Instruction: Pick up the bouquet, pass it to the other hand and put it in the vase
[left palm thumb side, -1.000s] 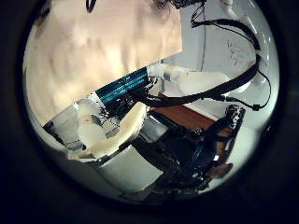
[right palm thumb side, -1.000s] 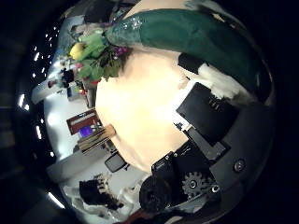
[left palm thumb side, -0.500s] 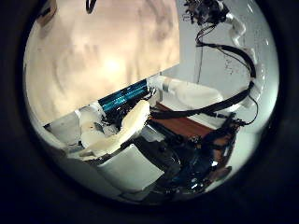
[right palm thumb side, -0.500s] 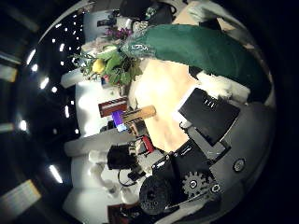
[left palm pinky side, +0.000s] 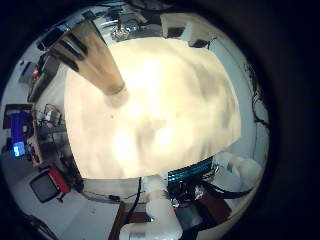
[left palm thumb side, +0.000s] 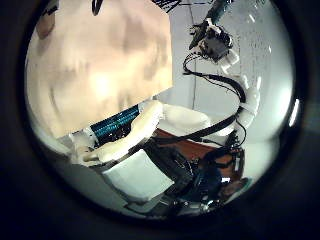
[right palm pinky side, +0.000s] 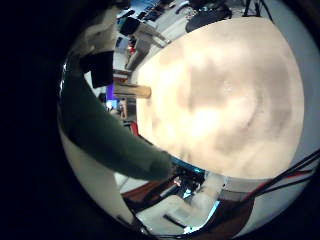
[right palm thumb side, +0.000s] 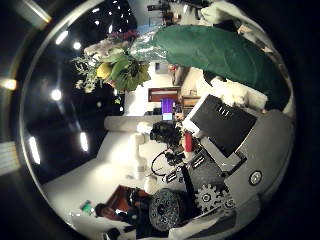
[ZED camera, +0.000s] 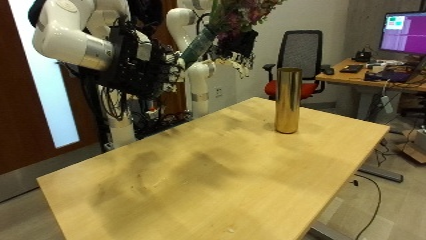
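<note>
In the outside view my right hand (ZED camera: 149, 62) is raised beyond the table's far edge and shut on the green-wrapped stem of the bouquet (ZED camera: 203, 40). Its flowers (ZED camera: 241, 18) point up toward the vase side. The gold cylinder vase (ZED camera: 286, 100) stands upright on the wooden table (ZED camera: 226, 175), away from the bouquet. The right thumb side palm view shows the wrap (right palm thumb side: 215, 50) across the palm and the flowers (right palm thumb side: 113, 62). The right little finger side view shows the wrap (right palm pinky side: 100, 125) and the vase (right palm pinky side: 136, 91). My left hand (left palm thumb side: 120, 142) is over the table with straight fingers, holding nothing. Its little finger side view shows the vase (left palm pinky side: 96, 62).
An office chair (ZED camera: 301, 50) and a desk with a monitor (ZED camera: 401, 32) stand behind the table, past the vase. The other arm (left palm thumb side: 235, 85) shows high in the left thumb side view. The table's edge (left palm pinky side: 150, 176) lies near the left hand.
My right hand has turned and lifted with the bouquet still in it; the table has left its thumb side view. My left hand's view has shifted a little over the table.
</note>
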